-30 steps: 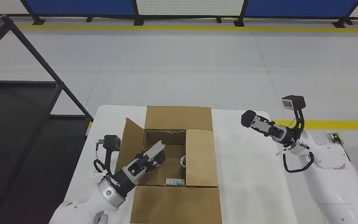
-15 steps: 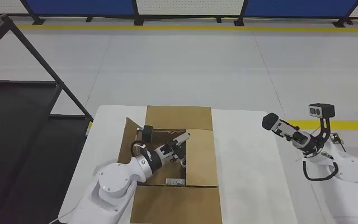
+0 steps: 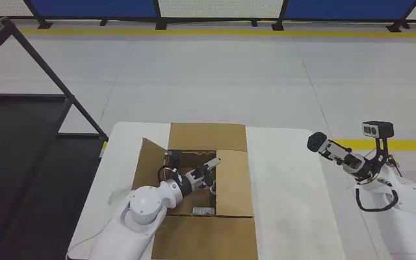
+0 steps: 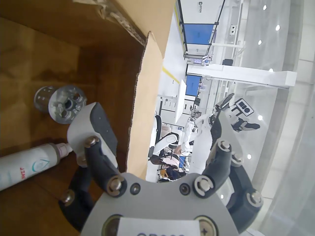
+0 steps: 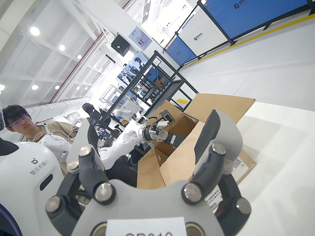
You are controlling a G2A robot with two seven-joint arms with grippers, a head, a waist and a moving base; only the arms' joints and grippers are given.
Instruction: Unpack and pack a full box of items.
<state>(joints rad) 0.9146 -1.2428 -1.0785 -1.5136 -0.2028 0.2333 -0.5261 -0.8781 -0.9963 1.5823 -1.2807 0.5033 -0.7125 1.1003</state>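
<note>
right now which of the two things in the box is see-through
The round clear piece near a corner of the box; the other is an opaque white tube with a pale cap.

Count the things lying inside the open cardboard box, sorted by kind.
Tube: 1
Clear container: 1
Total: 2 in sight in the box; part of its floor is hidden.
</note>
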